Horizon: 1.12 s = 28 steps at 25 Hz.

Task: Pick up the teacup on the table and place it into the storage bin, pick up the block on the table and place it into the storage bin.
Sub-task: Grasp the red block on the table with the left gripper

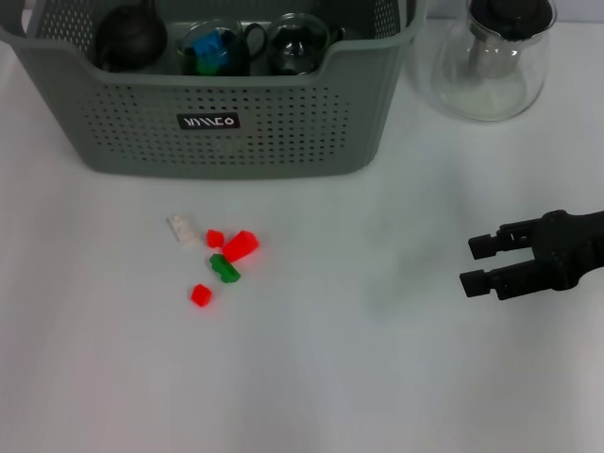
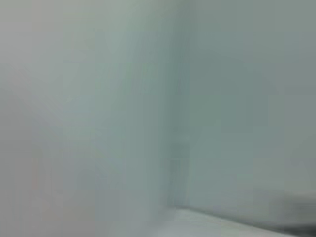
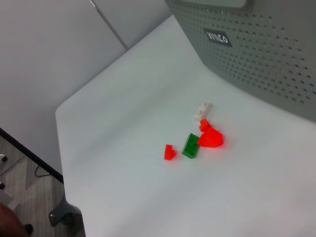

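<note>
The grey-green storage bin stands at the back of the table, also seen in the right wrist view. Inside it are two glass teacups; one teacup holds a blue block, the other teacup looks empty. Several small blocks lie loose in front of the bin: a white block, a larger red block, a green block and two small red blocks. My right gripper hovers open and empty far to the right of them. The left gripper is out of view.
A dark round pot sits in the bin's left end. A clear glass teapot with a black lid stands right of the bin. In the right wrist view the table edge drops off to the left of the blocks.
</note>
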### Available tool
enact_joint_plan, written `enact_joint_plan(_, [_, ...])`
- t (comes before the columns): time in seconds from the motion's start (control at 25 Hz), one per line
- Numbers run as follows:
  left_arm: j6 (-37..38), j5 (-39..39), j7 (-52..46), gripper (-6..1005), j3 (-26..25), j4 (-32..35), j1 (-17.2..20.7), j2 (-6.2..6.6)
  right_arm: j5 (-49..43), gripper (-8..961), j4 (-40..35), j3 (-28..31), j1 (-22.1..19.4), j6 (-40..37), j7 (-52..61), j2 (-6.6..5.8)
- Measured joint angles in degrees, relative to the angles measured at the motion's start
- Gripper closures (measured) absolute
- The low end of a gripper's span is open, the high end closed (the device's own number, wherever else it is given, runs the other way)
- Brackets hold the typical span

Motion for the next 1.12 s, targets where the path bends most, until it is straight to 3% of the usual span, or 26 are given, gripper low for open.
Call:
enact_joint_plan(0.12, [10.68, -2.02, 3.16, 208, 2.28, 0.69, 1.61, -1.26, -0.01, 129, 0.00, 0.06, 0.17, 0.00, 0.31, 0.01])
enact_joint_plan(0.2, [15.38, 1.64, 2.65, 210, 5.21, 0.58, 2.10, -2.07, -0.02, 129, 0.00, 0.11, 0.19, 0.03, 0.46, 0.07])
enact_joint_plan(0.28, [16.47, 10.00, 0.60, 212, 9.62, 0.08, 2.99, -2.73, -0.01, 129, 0.00, 0.20, 0.16, 0.19, 0.47, 0.21])
enact_joint_plan(0.52, [10.11, 34.06, -10.84, 213, 22.97, -4.66, 3.45, -3.11, -0.03, 129, 0.00, 0.22, 0.20, 0.54, 0.50, 0.35])
enact_joint_plan(0.68, [4.89, 45.84, -18.64, 213, 31.19, -7.68, 2.58, -3.13, -0.01, 129, 0.00, 0.18, 0.24, 0.55, 0.52, 0.36])
enact_joint_plan(1.12, [-2.36, 56.29, -28.79, 212, 45.00, -17.41, -0.85, -3.22, -0.02, 128, 0.01, 0.26, 0.20, 0.53, 0.44, 0.26])
